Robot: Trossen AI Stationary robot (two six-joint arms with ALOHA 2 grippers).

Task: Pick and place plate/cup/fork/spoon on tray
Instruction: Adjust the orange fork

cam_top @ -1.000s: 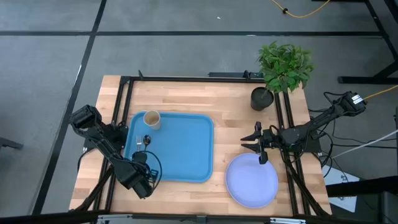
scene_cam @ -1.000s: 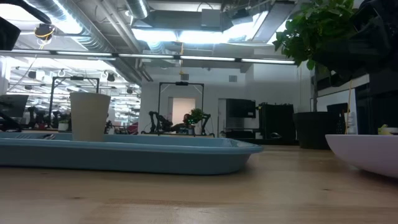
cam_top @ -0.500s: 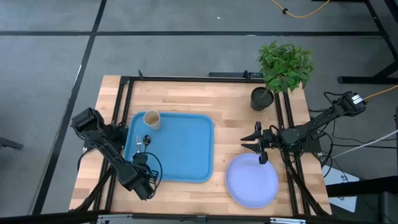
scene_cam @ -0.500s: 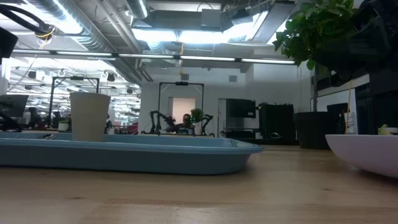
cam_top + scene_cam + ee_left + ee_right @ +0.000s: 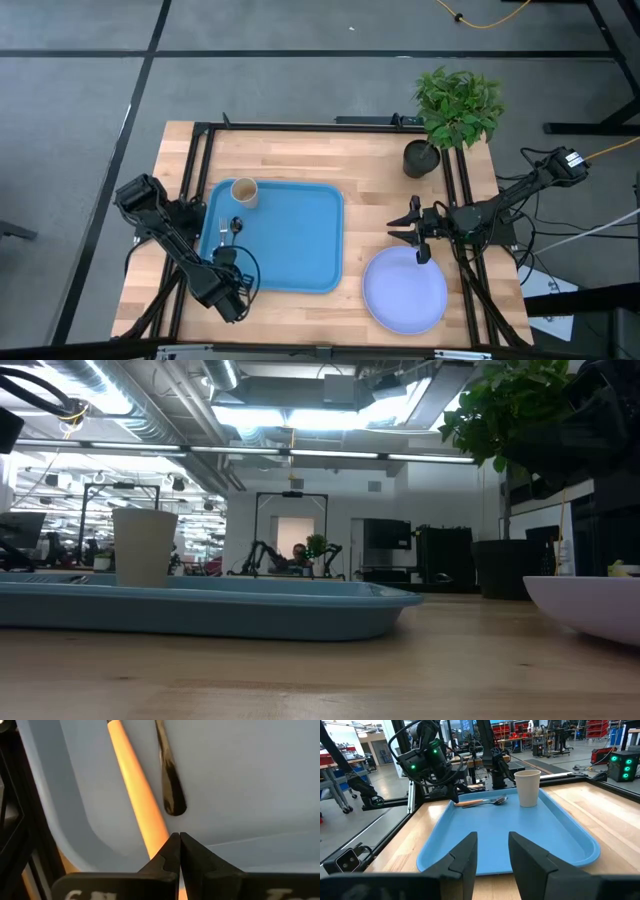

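Note:
The blue tray [image 5: 285, 240] lies on the table's left half. On it stand the tan cup [image 5: 244, 192] at the far left corner, and the orange-handled fork [image 5: 135, 795] and dark spoon [image 5: 170, 790] side by side along the left rim. My left gripper [image 5: 179, 842] points down, shut, over the tray's near left corner, at the near end of the fork's handle. The lavender plate [image 5: 405, 290] rests on the table right of the tray. My right gripper [image 5: 412, 230] stands open and level just beyond the plate's far edge, facing the tray [image 5: 505, 830]. My left gripper's shut fingertips [image 5: 170, 847] stand from above right beside the near end of the fork's handle [image 5: 156, 832], which lies flat on the tray. Nothing is between the fingers. Whether they touch the handle I cannot tell.
A potted green plant [image 5: 450, 115] stands at the table's far right corner. Bare wood lies between the tray and the plate and along the far edge. Black frame rails [image 5: 195, 180] run along the table's left and right sides.

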